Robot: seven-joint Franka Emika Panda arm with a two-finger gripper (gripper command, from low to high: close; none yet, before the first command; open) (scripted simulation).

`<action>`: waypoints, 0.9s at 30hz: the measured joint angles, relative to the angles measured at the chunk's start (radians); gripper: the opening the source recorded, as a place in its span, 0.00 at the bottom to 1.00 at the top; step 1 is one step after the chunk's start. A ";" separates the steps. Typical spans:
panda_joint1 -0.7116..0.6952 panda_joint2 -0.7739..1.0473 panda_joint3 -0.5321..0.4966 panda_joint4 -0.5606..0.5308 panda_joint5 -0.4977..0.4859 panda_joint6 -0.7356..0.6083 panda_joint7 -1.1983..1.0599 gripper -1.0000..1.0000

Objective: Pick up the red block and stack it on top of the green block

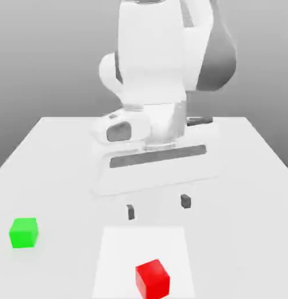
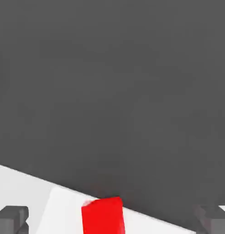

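Note:
The red block (image 1: pixel 152 278) lies near the table's front edge, a little toward the exterior view's right of centre. The green block (image 1: pixel 24 232) sits on the table at the exterior view's left, well apart from the red one. My gripper (image 1: pixel 158 207) hangs open above the table behind the red block, its two dark fingertips (image 1: pixel 131 212) spread wide with nothing between them. In the hand view the red block (image 2: pixel 103 215) shows between the two fingertips (image 2: pixel 12 219), farther off along the table.
The white table (image 1: pixel 245 175) ends close in front of the red block. A paler rectangular patch (image 1: pixel 117 257) lies on the tabletop under the red block. The arm's bulky white body (image 1: pixel 152 76) stands over the table's back half.

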State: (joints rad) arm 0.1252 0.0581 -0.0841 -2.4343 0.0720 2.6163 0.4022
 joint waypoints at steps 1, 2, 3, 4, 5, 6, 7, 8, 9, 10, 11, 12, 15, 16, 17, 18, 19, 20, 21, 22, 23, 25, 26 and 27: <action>-0.001 0.036 0.001 -0.006 -0.004 0.014 -0.011 0.50; -0.001 0.071 0.001 -0.012 -0.010 0.027 -0.022 0.50; -0.001 0.107 0.000 -0.017 -0.018 0.041 -0.031 0.50; -0.001 0.142 0.001 -0.020 -0.023 0.059 -0.039 0.50; -0.003 0.178 0.003 -0.019 -0.022 0.083 -0.045 0.50; -0.005 0.214 0.006 -0.015 -0.018 0.110 -0.051 0.50; -0.009 0.250 0.012 -0.011 -0.013 0.139 -0.056 0.50; -0.014 0.287 0.018 -0.006 -0.008 0.169 -0.060 0.50; -0.019 0.321 0.024 -0.001 -0.003 0.197 -0.064 0.00; -0.019 0.321 0.024 -0.001 -0.003 0.197 -0.064 0.00; -0.019 0.321 0.024 -0.001 -0.003 0.196 -0.064 0.00; -0.019 0.320 0.024 -0.001 -0.004 0.196 -0.064 0.00; -0.022 0.337 0.027 0.002 -0.001 0.210 -0.066 0.00; -0.020 0.328 0.025 0.000 -0.003 0.201 -0.064 0.00; -0.018 0.305 0.022 -0.003 -0.008 0.182 -0.061 0.00; -0.015 0.275 0.018 -0.008 -0.013 0.157 -0.057 0.00; -0.013 0.242 0.015 -0.013 -0.020 0.130 -0.052 0.00; -0.012 0.207 0.012 -0.019 -0.026 0.101 -0.048 0.00; -0.015 0.177 0.004 -0.025 -0.030 0.076 -0.042 0.00; -0.032 0.158 -0.015 -0.033 -0.029 0.065 -0.036 0.00; -0.052 0.142 -0.038 -0.042 -0.027 0.058 -0.028 0.00; -0.095 0.114 -0.089 -0.060 -0.023 0.048 -0.011 0.00; -0.118 0.101 -0.115 -0.069 -0.022 0.044 -0.002 0.00; -0.140 0.088 -0.142 -0.079 -0.020 0.040 0.007 0.00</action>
State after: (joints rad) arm -0.0152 0.1465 -0.2257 -2.5130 0.0519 2.6568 0.4089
